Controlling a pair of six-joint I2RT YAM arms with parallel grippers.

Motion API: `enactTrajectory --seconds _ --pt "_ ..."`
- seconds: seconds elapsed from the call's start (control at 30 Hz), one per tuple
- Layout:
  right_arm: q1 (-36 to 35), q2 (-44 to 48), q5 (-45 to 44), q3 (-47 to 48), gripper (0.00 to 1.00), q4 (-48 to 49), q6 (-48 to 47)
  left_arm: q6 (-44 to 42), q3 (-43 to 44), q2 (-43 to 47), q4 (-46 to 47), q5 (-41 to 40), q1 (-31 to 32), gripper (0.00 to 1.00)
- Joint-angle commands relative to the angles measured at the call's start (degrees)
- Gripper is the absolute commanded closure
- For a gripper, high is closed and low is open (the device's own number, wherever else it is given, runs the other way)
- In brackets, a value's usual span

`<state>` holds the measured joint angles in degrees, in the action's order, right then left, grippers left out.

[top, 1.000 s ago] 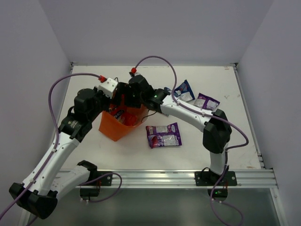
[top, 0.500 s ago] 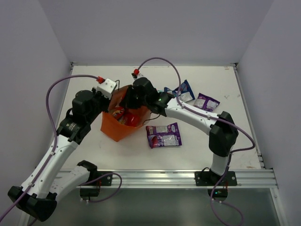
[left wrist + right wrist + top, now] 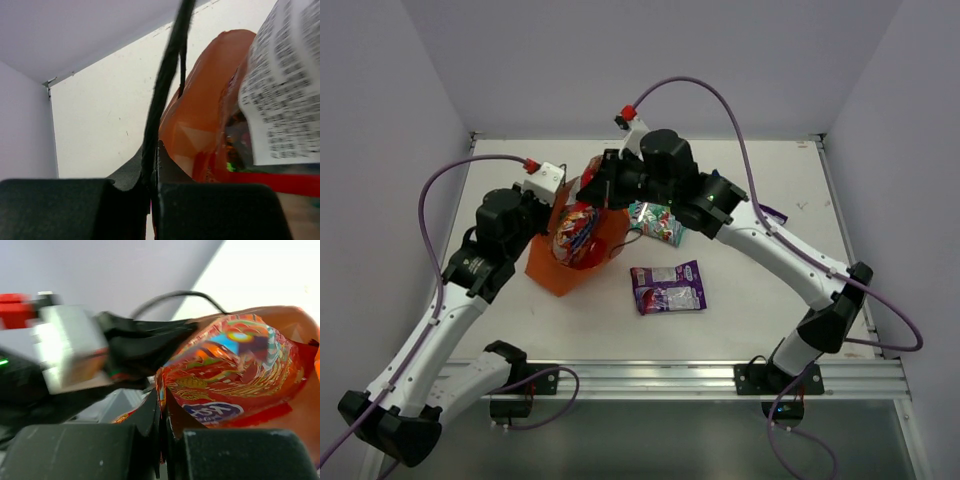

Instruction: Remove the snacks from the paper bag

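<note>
Our left gripper (image 3: 152, 170) pinches the handle (image 3: 167, 85) to steady the paper bag (image 3: 552, 275); our right gripper (image 3: 162, 425), clamped on 1 red-orange snack (image 3: 235, 365), holds it just over the bag's open mouth.

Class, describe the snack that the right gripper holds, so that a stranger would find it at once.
On the table, find the orange paper bag left of centre. At its mouth is a glossy red-orange packet, pinched by the right gripper. Unlike the purple packet and teal packet, it is off the table.
</note>
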<state>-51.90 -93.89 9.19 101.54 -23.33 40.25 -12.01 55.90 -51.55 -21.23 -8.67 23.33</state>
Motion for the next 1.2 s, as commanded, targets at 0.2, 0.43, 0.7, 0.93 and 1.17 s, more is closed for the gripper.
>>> enactTrajectory --seconds 0.2,0.43,0.7,0.93,1.17 --pt "5.1 10.6 9.8 10.8 1.00 5.0 -3.6 -1.2 4.0 0.8 3.9 -6.1 0.0 1.00" --pt "15.9 16.4 8.7 14.9 1.00 0.0 -5.3 -2.5 2.8 0.8 4.5 -8.6 0.0 1.00" --pt "31.1 17.3 1.7 7.8 1.00 -0.6 -6.7 -2.5 2.3 1.3 5.0 -5.2 0.0 1.00" --pt "44.1 5.1 1.2 5.2 1.00 6.0 -5.2 -3.0 1.1 2.9 5.7 0.3 0.0 1.00" --pt "51.2 -5.7 -4.8 0.5 1.00 18.6 -4.8 -5.4 -0.2 3.6 6.6 5.2 0.0 1.00"
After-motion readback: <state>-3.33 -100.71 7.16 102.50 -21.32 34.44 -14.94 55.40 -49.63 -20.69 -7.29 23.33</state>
